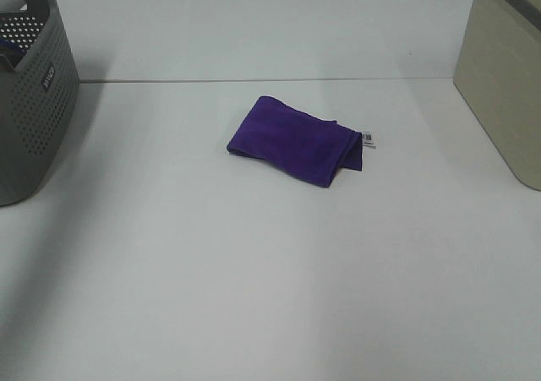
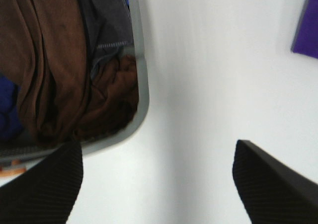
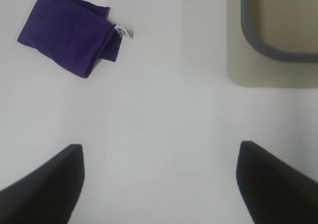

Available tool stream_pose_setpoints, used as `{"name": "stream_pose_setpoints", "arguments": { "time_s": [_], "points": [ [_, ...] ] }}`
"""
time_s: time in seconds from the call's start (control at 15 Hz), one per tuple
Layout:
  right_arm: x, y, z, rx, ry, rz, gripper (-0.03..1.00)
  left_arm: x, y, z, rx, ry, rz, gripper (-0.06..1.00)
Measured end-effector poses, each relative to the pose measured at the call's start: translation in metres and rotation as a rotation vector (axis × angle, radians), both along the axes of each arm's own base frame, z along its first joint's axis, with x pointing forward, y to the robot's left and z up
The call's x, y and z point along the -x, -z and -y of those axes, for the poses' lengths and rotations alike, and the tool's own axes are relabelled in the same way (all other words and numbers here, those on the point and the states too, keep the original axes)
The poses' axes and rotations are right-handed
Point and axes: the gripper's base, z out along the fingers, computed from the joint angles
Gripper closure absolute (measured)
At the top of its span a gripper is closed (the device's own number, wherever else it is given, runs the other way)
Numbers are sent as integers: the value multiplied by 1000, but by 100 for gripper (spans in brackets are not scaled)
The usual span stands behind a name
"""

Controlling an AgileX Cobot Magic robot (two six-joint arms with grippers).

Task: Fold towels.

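**Folded purple towel lies alone mid-table, bins on both sides**

You have a grey perforated basket (image 1: pixel 30 102) at the far left edge of the table and a beige bin (image 1: pixel 503 77) at the far right. The left wrist view looks down into the basket (image 2: pixel 141 85), which holds brown cloth (image 2: pixel 54 60) and some grey and blue fabric. The right wrist view shows the beige bin (image 3: pixel 258 77) with a grey rim.

Between them, well apart from both, the purple towel (image 1: pixel 296 140) rests folded into a compact slanted rectangle, its small white tag (image 1: pixel 369 139) sticking out at the right end. Nothing lies on it or beside it.

Your left gripper (image 2: pixel 156 184) hangs with fingers spread wide, pinching nothing, near the basket. Your right gripper (image 3: pixel 159 184) is likewise spread and empty, with the towel (image 3: pixel 67 33) well away from it.

The table (image 1: pixel 270 271) is plain white and smooth, with a seam running across its far part.
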Motion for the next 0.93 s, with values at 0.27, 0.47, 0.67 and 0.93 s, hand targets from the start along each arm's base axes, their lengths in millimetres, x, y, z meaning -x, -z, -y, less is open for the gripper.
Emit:
{"name": "stream_pose_setpoints", "arguments": {
  "time_s": [0.27,0.47,0.67,0.93],
  "points": [
    [122,20,-3,5,0,169,15,127,18,-3,5,-4,109,18],
    [210,61,-6,10,-1,388,15,224,51,-6,6,-7,292,18],
    [243,81,-7,18,-1,515,15,271,79,-8,6,-4,382,18],
    [235,110,-5,42,-3,452,15,309,98,-8,12,-1,534,18]
  ]
}}
